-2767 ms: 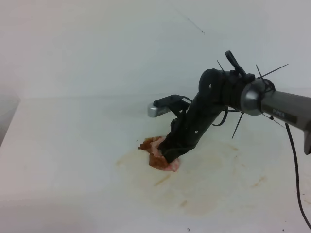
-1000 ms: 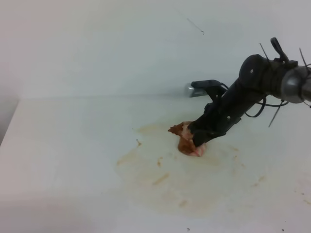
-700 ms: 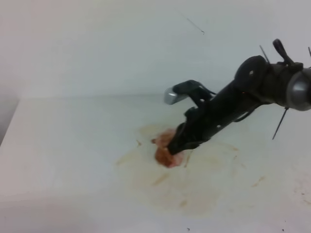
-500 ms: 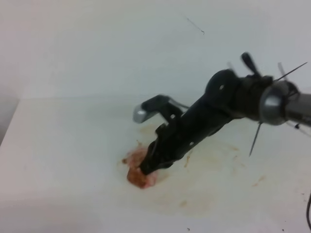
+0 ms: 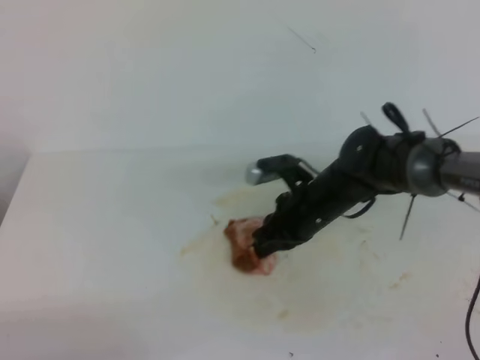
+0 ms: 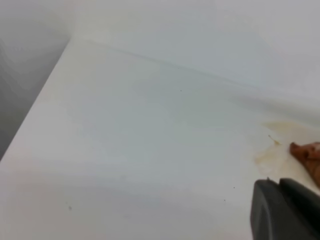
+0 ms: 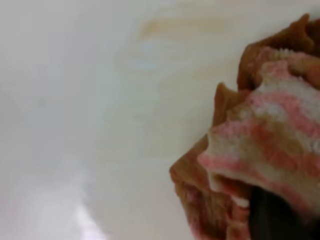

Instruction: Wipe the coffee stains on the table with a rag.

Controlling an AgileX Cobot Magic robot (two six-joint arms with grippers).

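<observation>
My left pincer [image 6: 285, 210] shows only as a dark corner low in its own wrist view, and I cannot tell how its jaws stand. Around the centre and to the right of it on the white counter [image 5: 97, 225], the pale brown coffee stains [image 5: 300, 292] spread as a wide smear. The rag [image 5: 244, 249] lies bunched on their left part, and my right pincer [image 5: 264, 247] is clamped on it, pressing it down.
</observation>
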